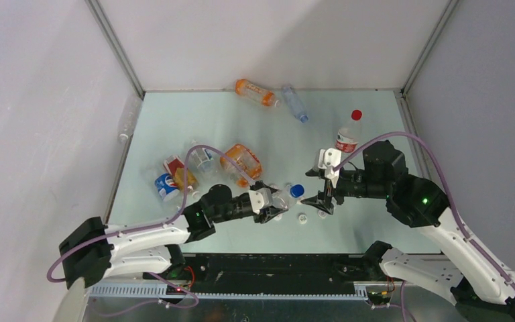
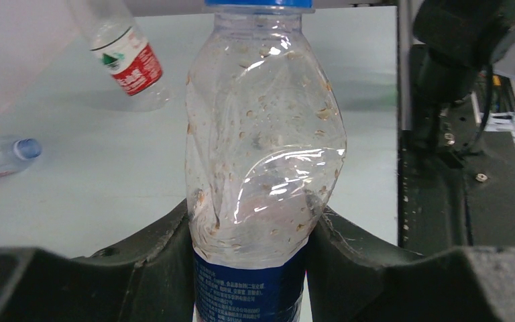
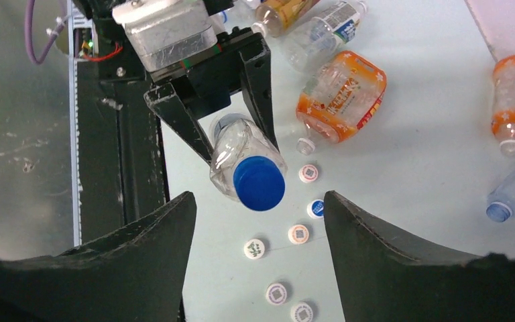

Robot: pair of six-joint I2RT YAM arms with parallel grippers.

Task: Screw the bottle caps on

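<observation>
Black left gripper (image 2: 255,221) fingers (image 2: 154,261) pinch a crumpled clear plastic bottle (image 2: 265,134) with round blue cap (image 3: 259,182); right gripper (image 3: 259,196) fingers (image 3: 389,268) spread wide.

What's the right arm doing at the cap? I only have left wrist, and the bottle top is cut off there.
Observer: The right gripper is open, with its fingertips just short of the blue cap.
Operator: Is the cap on the neck?
Observer: Yes, it sits on the mouth of the bottle. I cannot tell how tight it is.
Operator: Any spare caps around?
Observer: Several loose caps lie on the table beside the held bottle. They are mostly white, and one is blue.
</observation>
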